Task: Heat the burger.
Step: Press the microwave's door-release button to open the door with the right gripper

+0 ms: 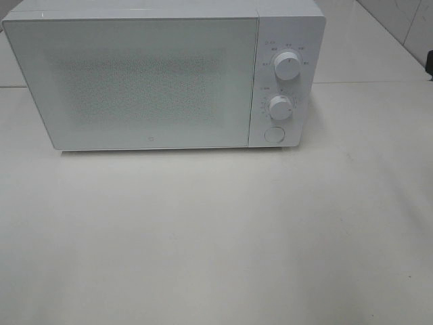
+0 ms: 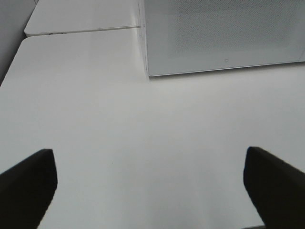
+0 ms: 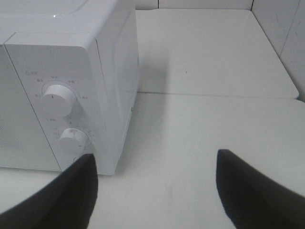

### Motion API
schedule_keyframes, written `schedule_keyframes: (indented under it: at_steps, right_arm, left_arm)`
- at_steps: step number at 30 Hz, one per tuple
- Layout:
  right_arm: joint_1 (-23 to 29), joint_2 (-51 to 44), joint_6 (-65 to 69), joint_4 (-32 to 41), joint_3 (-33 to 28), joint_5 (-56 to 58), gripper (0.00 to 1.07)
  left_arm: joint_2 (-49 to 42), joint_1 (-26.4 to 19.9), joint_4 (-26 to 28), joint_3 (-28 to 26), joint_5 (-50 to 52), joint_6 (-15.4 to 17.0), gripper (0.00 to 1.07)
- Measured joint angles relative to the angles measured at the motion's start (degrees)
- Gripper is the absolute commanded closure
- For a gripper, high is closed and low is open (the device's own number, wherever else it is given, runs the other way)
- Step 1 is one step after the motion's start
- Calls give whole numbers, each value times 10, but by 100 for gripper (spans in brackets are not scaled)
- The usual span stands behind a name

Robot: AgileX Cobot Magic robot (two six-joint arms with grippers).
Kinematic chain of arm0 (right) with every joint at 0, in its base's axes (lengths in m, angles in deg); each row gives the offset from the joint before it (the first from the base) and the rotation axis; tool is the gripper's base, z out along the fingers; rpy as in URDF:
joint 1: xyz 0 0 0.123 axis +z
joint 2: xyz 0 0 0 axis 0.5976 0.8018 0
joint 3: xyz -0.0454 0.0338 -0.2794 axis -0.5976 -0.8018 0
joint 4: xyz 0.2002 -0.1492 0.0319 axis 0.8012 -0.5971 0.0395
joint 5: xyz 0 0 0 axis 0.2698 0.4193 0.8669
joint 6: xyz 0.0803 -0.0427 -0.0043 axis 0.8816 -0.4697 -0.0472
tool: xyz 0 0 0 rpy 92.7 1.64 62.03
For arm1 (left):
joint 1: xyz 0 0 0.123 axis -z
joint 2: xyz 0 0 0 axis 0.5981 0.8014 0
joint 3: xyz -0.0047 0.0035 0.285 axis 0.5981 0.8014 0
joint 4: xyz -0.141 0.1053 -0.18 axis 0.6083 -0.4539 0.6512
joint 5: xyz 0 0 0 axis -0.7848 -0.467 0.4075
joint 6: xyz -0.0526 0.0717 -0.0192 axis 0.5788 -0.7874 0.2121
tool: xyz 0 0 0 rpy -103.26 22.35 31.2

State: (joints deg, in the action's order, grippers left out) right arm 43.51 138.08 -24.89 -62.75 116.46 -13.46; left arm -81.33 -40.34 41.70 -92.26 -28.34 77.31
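The burger is out of view in every frame. A white microwave [image 1: 162,74] stands at the back of the white table with its door shut; it also shows in the left wrist view [image 2: 224,36] and the right wrist view [image 3: 62,90]. It has two white knobs [image 1: 287,66] and a round button [image 1: 273,134] on its right panel. My left gripper [image 2: 150,191] is open and empty over bare table, in front of the microwave's left corner. My right gripper [image 3: 155,191] is open and empty beside the microwave's right front corner. Only a tip of my right gripper shows in the exterior view.
The white table [image 1: 216,237] stretches in front of the microwave. A second white table [image 3: 209,52] adjoins behind, with a seam between them. A tiled wall [image 1: 406,20] stands at the far right.
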Motion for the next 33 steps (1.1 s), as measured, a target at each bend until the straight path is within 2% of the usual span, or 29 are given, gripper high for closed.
schedule_keyframes:
  at_steps: [1,3,8,15,24,26,27,29,30,31,33]
  right_arm:
    - [0,0,0,0,0,0,38]
    - [0,29,0,1,-25,-80,38]
    - [0,78,0,1,-54,-189,38]
    - [0,139,-13,2,-56,-280,38]
    - [1,242,-65,89,-77,-441,38]
    - [18,273,-67,144,-99,-502,38]
    - [18,273,-67,144,-99,-502,38]
    - [55,298,-85,193,-109,-542,38]
    - [55,298,-85,193,-109,-542,38]
    - [83,315,-100,218,-110,-561,38]
    - [99,324,-109,229,-111,-572,38]
  left_arm:
    - [0,0,0,0,0,0,7]
    - [0,0,0,0,0,0,7]
    - [0,0,0,0,0,0,7]
    - [0,0,0,0,0,0,7]
    - [0,0,0,0,0,0,7]
    - [0,0,0,0,0,0,7]
    - [0,0,0,0,0,0,7]
    - [0,0,0,0,0,0,7]
    - [0,0,0,0,0,0,7]
    - [0,0,0,0,0,0,7]
    - [0,0,0,0,0,0,7]
